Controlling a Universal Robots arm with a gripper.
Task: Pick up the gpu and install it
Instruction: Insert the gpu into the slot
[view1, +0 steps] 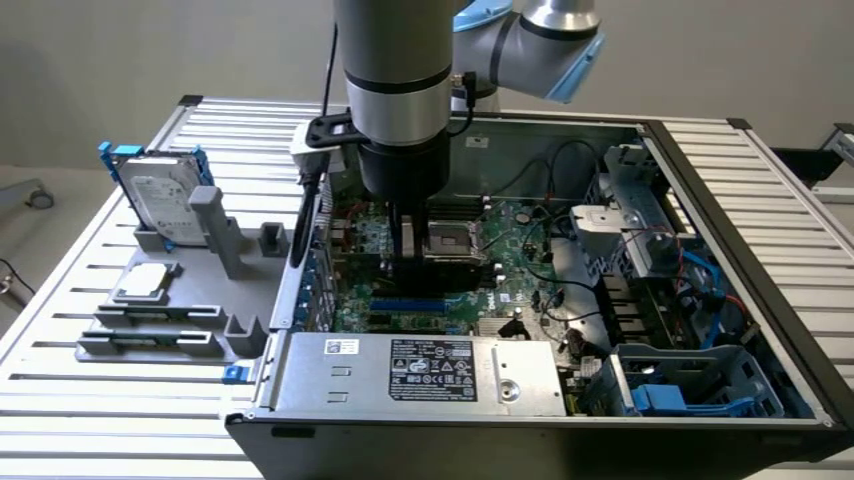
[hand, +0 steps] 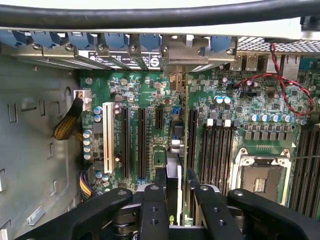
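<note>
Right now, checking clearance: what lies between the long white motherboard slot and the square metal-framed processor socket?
Wrist view: black expansion slots, the thin edge-on gpu card, black memory slots.

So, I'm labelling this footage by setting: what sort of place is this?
Probably a robotics lab bench for computer assembly: an open desktop case lies on a slatted aluminium table, beside a grey parts holder carrying a hard drive.

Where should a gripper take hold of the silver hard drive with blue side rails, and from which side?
Probably its free upper end, from above, pads on the two broad faces: the silver hard drive with blue side rails stands upright in the grey plastic holder, which holds its lower end.
</note>
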